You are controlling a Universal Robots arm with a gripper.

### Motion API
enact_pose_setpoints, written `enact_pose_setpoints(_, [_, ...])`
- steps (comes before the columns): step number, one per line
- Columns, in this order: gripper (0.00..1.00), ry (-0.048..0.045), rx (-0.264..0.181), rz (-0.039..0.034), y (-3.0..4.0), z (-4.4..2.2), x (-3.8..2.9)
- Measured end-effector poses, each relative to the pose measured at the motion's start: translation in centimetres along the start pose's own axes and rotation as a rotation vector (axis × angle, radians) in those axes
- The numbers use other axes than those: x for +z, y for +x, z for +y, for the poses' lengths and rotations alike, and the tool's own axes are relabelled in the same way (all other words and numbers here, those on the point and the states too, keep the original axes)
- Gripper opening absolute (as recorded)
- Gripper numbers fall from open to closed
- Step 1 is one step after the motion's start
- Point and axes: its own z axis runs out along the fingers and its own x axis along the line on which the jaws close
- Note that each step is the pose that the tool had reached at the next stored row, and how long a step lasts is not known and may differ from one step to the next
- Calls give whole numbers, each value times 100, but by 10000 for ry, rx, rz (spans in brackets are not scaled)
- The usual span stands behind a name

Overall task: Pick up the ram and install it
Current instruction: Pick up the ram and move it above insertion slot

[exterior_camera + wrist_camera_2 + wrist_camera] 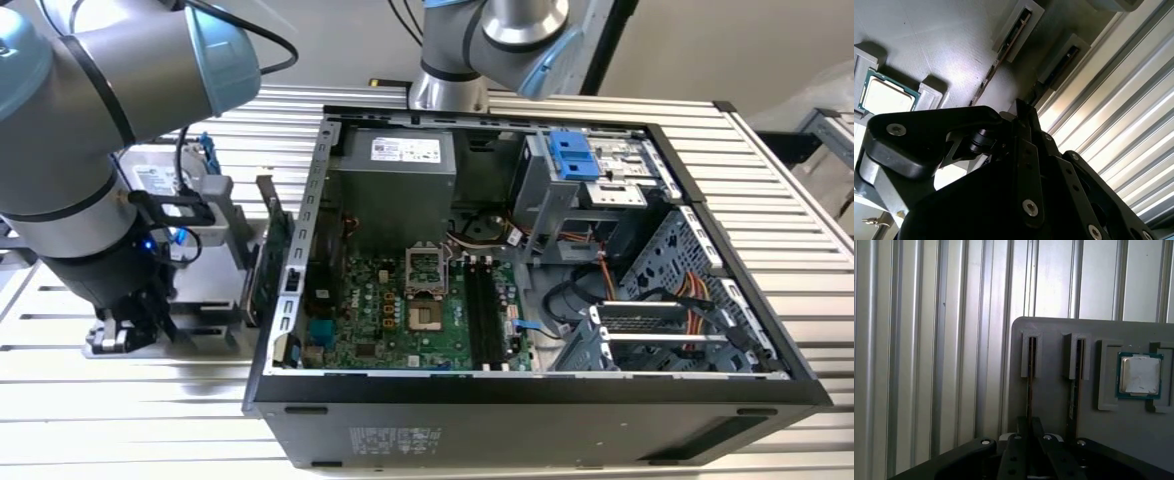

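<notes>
Over the grey holder the claw is down at one of the holder's two narrow slots. Its black fingers are drawn almost together on either side of the ram, so it looks clamped on the stick's free edge. The ram stands on edge in that slot, seated in the holder, and runs straight in between the fingertips. A second stick stands on edge in the holder's other slot, just beside the ram. A processor lies flat in a square recess of the holder, beyond that second slot. In both wrist views the holder rests on the ribbed metal worktop. In the exterior view the arm reaches down to the holder, and the open computer case lies on the worktop just beside the holder, with its motherboard facing up.
</notes>
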Motion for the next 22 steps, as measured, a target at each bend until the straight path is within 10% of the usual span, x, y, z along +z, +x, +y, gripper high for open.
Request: enact_pose_setpoints(22, [0, -2, 0, 2, 2, 7, -251])
